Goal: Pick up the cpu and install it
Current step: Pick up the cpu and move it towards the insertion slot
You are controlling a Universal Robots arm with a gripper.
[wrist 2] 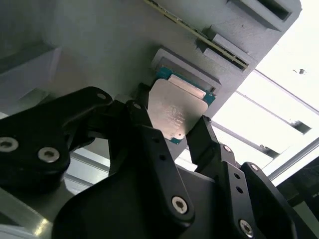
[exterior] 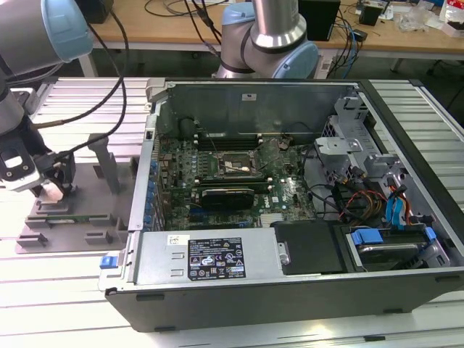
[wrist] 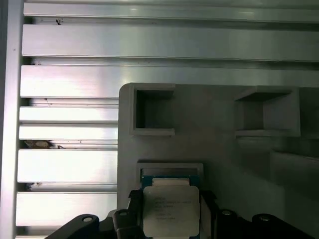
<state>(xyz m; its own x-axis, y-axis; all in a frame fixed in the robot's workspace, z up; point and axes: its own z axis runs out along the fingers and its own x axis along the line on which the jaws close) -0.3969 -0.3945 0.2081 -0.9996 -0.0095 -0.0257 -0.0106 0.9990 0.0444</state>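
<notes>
The cpu (wrist 2: pixel 175 105) is clamped between the fingers of the gripper (wrist 2: pixel 172 122). The grey tray (wrist: pixel 209 109) is seen just beyond the fingertips.

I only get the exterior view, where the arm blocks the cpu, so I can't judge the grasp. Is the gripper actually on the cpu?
Observer: Yes. In the second wrist view the gripper has its fingers against two opposite edges of the cpu.
Operator: Is it lifted clear yet?
Observer: It doesn't look so. In the first wrist view its green edge sits inside the recess of the grey tray.
Operator: Which face is up?
Observer: The silvery metal top, in both wrist views.
</notes>
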